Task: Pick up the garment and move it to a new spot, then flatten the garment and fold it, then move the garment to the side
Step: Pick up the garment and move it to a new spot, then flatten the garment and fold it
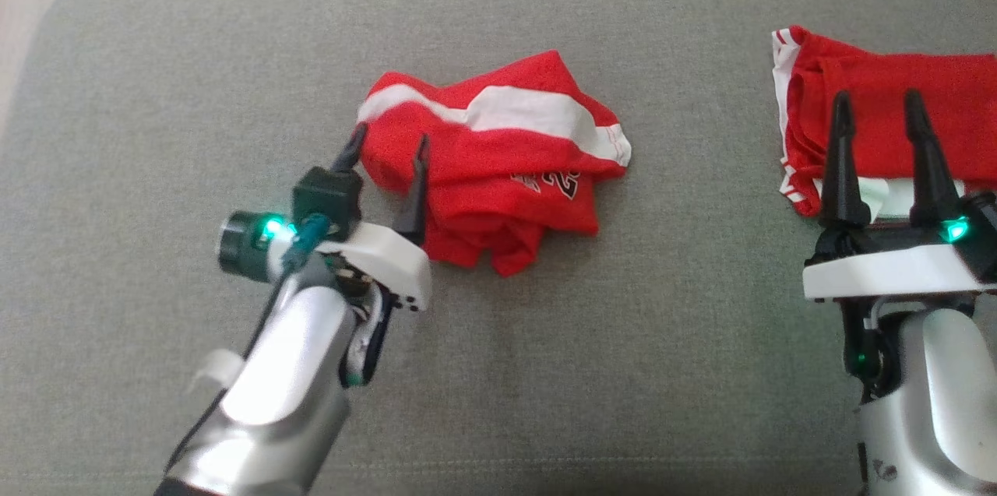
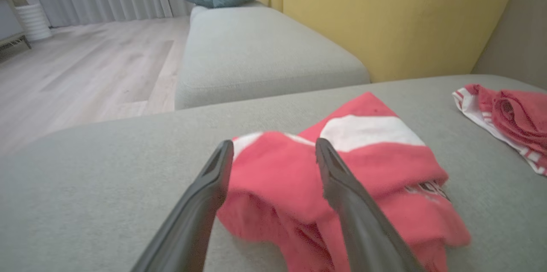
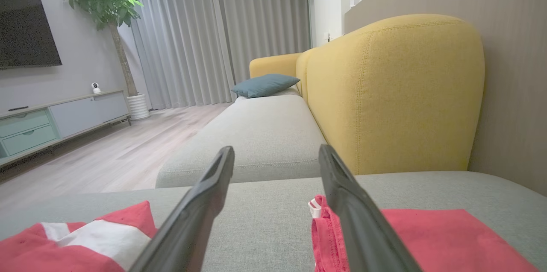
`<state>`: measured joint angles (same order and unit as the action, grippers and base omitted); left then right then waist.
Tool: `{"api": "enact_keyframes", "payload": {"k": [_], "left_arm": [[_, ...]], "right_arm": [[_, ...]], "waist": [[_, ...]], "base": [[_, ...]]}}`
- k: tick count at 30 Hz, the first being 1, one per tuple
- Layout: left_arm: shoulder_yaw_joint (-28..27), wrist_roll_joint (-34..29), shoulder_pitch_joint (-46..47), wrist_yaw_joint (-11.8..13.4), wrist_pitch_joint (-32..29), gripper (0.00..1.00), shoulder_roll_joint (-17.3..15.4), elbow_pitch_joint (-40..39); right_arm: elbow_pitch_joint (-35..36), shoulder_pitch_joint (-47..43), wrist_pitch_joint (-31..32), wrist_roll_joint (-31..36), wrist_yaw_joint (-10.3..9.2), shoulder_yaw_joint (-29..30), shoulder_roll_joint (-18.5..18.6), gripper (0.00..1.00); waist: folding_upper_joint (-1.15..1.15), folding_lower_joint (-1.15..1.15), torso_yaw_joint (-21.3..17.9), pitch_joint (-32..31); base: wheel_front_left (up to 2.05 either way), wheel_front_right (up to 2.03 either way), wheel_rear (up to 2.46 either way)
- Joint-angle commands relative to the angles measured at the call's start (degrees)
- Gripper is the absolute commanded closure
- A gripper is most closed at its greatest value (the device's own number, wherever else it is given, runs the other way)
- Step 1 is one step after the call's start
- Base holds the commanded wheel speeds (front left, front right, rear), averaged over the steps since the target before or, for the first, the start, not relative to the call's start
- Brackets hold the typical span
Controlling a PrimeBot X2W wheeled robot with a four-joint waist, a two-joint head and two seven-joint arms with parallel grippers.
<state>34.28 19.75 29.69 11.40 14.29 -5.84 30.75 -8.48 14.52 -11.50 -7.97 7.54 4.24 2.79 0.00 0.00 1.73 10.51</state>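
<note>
Lying crumpled mid-frame on grey cushion [image 1: 545, 371]: garment [image 1: 506, 169] | left gripper [image 1: 391, 135] fingers spread at its left edge | right gripper [image 1: 876, 95] fingers spread over second red garment [image 1: 954, 91], frame right

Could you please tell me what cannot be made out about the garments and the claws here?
- Print on the crumpled red garment: head view, tucked into a fold and too small to read.
- Second red garment: head view, cut off by the right edge and partly behind the right claw.
- Whether the left claw touches the crumpled garment: left wrist view, blurred.
</note>
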Motion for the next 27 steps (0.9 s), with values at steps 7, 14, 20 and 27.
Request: {"api": "enact_keyframes", "payload": {"k": [7,14,20,27], "left_arm": [[-8.35,-2.74,-3.82,0.97,0.70,0.00,-3.92,-12.83],[-15.65,-3.81,-12.48,0.37,0.71,0.00,-4.11,-21.11],[-19.50,-5.33,-16.87,-1.66,0.71,0.00,-2.17,-22.87],[-20.95,-7.52,-15.60,-4.52,0.71,0.00,0.05,-22.51]], "right_arm": [[1.76,-1.01,0.09,0.12,-0.05,-1.62,0.09,0.00],[1.03,-3.07,-0.29,-0.87,-0.05,-2.92,0.09,0.00],[0.46,-3.91,-0.40,-1.09,-0.05,-3.34,0.09,0.00],[-0.27,-2.14,0.86,-0.63,-0.05,-4.70,0.09,0.00]], "waist": [[0.00,0.00,1.05,-1.64],[0.00,0.00,1.26,-2.70],[0.00,0.00,1.95,-2.45],[0.00,0.00,4.26,-0.47]], "base": [[0.00,0.00,0.00],[0.00,0.00,0.00],[0.00,0.00,0.00],[0.00,0.00,0.00]]}}
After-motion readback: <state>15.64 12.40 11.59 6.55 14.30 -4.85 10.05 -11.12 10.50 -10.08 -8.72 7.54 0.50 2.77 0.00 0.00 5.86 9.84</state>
